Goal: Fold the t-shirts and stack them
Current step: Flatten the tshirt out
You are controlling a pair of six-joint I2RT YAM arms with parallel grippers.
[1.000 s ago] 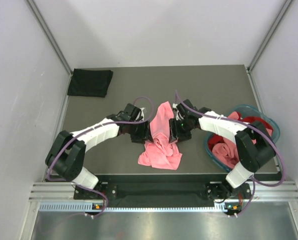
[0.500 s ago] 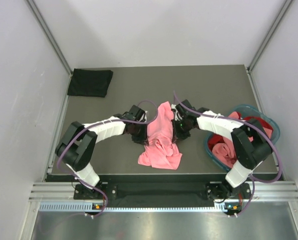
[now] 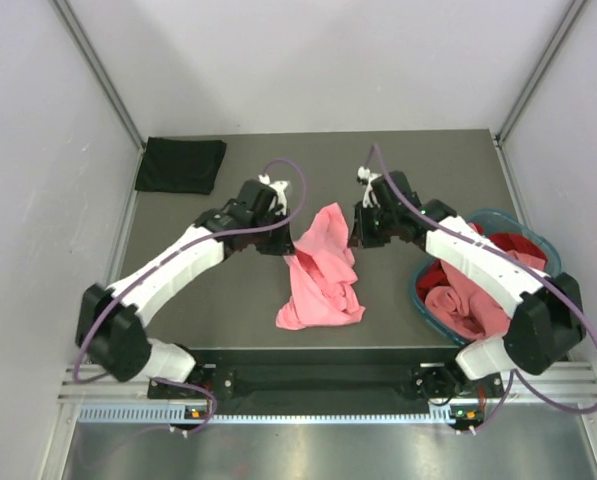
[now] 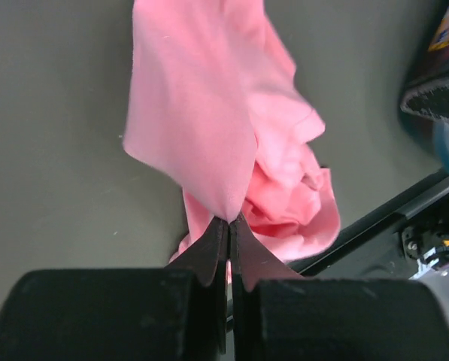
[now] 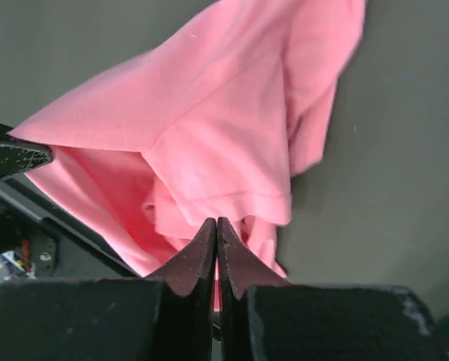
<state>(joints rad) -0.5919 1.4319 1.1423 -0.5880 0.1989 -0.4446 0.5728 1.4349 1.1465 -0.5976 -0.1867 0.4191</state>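
Note:
A salmon pink t-shirt (image 3: 323,280) lies crumpled at the table's middle front, its upper part raised by my left gripper. My left gripper (image 3: 294,250) is shut on a pinched peak of that cloth (image 4: 201,113), the tips (image 4: 229,219) meeting on it. My right gripper (image 3: 355,243) is shut and empty, its tips (image 5: 216,220) together above the cloth. A folded black t-shirt (image 3: 181,165) rests at the back left corner. A red t-shirt (image 3: 523,250) lies in the basket.
The round teal basket (image 3: 502,217) stands at the right edge of the table with red and pink cloth (image 3: 456,305) inside. Grey walls close in on both sides and the back. The table's front edge (image 3: 318,350) runs just below the pink shirt.
Both grippers closed, then rose and moved toward the back, the left drawing the pink shirt's upper part up off the table. The lower part still rests bunched on the table.

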